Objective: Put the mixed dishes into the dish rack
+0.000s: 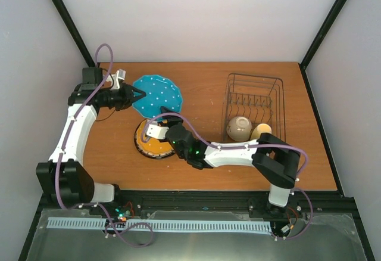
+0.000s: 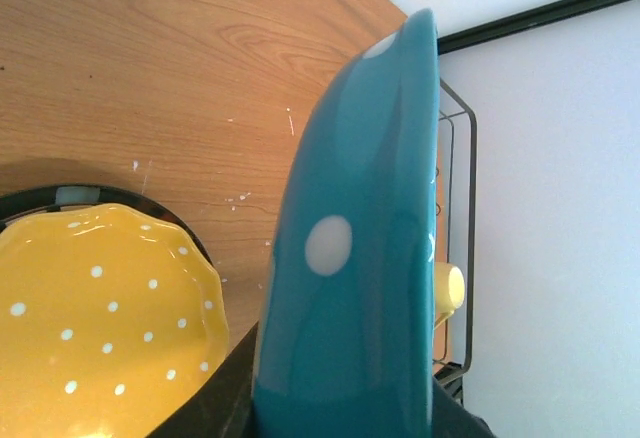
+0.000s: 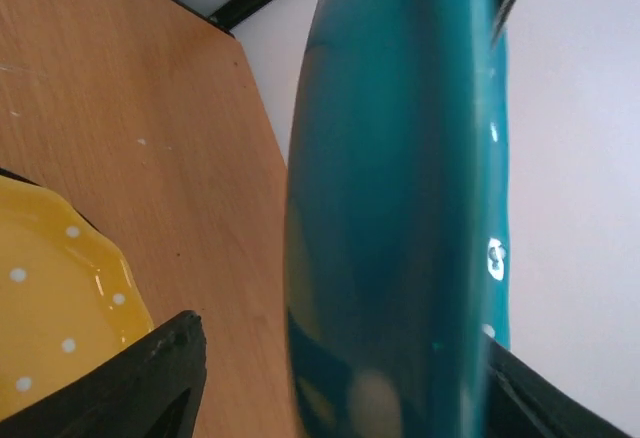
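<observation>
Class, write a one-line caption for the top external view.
Left gripper grips the teal plate, open right gripper at its rim; bowl and mug in the dish rack.

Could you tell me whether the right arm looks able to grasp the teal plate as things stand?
Probably yes. The right gripper has its open jaws astride the rim of the teal plate, with nothing between them and it. The left gripper grips the plate's left edge, clear of that spot.
</observation>
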